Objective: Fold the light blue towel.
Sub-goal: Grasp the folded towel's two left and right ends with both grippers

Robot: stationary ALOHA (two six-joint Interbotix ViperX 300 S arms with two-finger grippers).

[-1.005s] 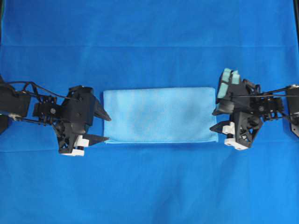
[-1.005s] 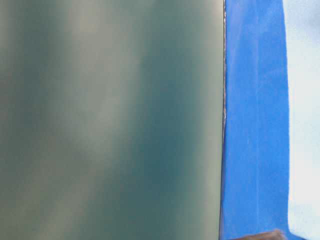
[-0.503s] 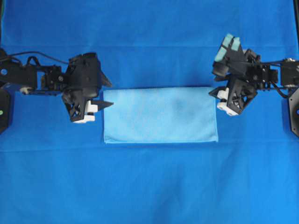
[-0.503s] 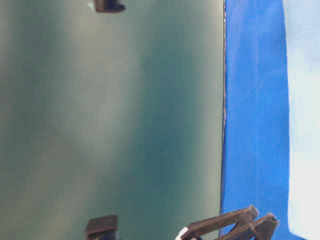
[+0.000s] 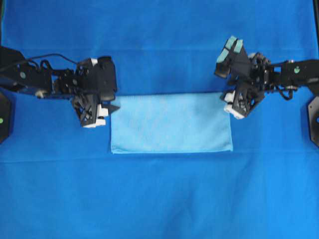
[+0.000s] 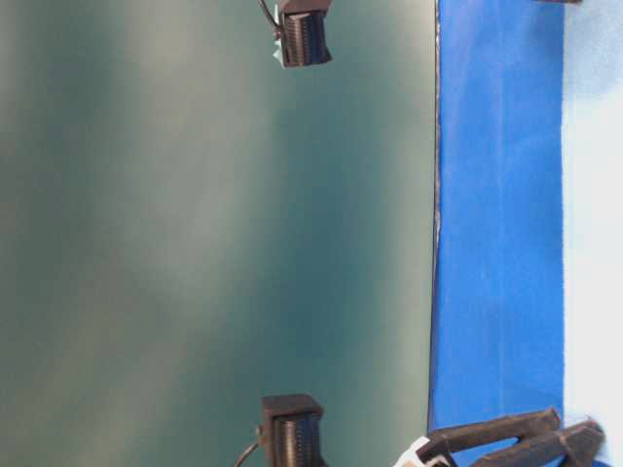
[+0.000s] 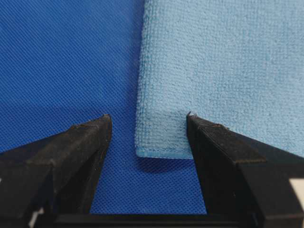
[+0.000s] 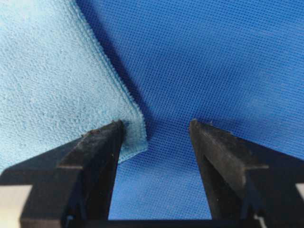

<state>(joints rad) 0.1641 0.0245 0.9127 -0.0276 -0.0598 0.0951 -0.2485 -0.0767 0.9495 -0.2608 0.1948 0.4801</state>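
The light blue towel [image 5: 172, 123] lies flat as a folded rectangle in the middle of the dark blue cloth. My left gripper [image 5: 110, 105] is open at its far left corner. In the left wrist view the towel [image 7: 223, 61] has that corner between the spread fingers of the gripper [image 7: 147, 115]. My right gripper [image 5: 227, 99] is open at the far right corner. In the right wrist view the towel [image 8: 52, 80] has its corner beside the left finger of the gripper [image 8: 156, 122]. Neither gripper holds anything.
The royal-blue cloth backdrop [image 5: 159, 199] covers the whole table. In the table-level view a dull green wall [image 6: 195, 243] fills the left, the blue cloth [image 6: 496, 243] and a strip of towel [image 6: 594, 243] the right, with black gripper fingers [image 6: 516, 438] at the bottom.
Both grippers have moved from the towel's near corners to its far corners, staying open. The towel has not moved.
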